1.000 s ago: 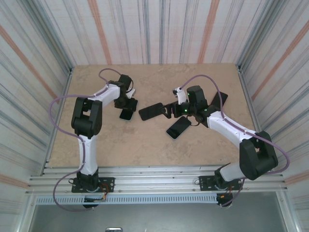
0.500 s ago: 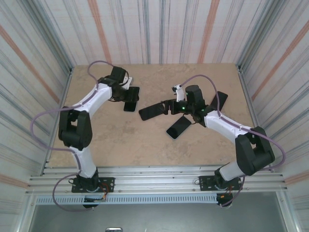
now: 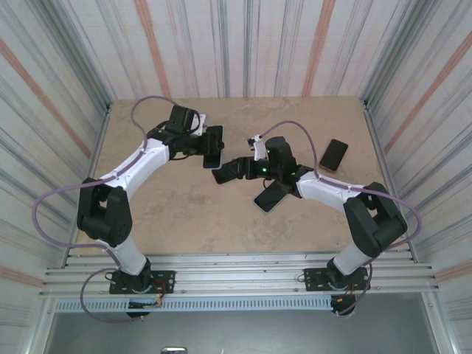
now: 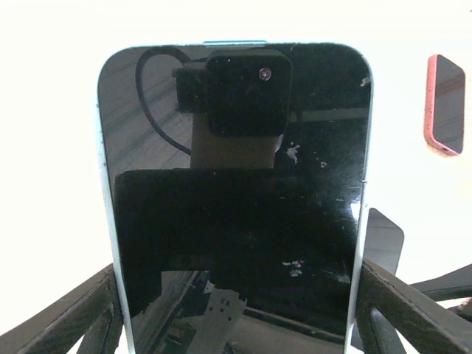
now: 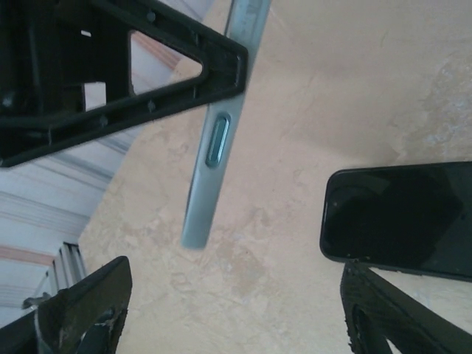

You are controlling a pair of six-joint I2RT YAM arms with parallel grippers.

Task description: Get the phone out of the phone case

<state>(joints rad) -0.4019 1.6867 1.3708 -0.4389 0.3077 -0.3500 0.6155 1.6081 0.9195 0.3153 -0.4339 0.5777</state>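
The phone [image 4: 236,192] hangs in the air over the far middle of the table [image 3: 184,214]. The left gripper [image 4: 236,306] pinches it by its long sides. It looks stiff, smooth and slippery, and its glass could crack, so I'd peel at a corner of the pale blue rim [image 4: 109,221]. The right gripper [image 5: 228,317] waits just beside it, jaws wide, holding nothing. A dark phone [image 5: 398,217] lies flat on the table nearby.

1. The left arm [image 3: 140,164] is reaching far and to the right, with its elbow bending out to the left.
2. The left gripper [image 3: 209,146] is clamping a phone [image 4: 236,184] by its long edges.
3. The right arm [image 3: 324,190] is stretching left toward the middle.
4. The right gripper [image 3: 240,168] is pointing left with its jaws standing apart.
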